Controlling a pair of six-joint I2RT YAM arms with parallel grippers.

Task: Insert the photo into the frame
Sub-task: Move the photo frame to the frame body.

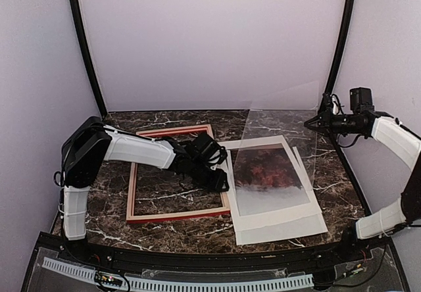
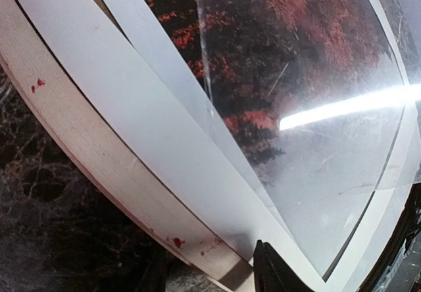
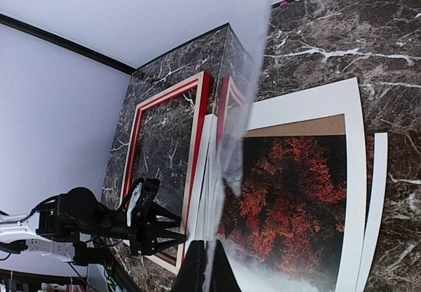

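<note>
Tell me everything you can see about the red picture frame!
The frame is a big thin rectangle lying flat on the marble table, pale wood on top with red edges. It is empty: the table shows through. The left gripper straddles its right rail, where the white mat meets it. Its clear pane is out, held up by the right gripper.

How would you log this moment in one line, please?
left claw open at frame rail | right claw holds pane raised | photo flat beside frame
</note>
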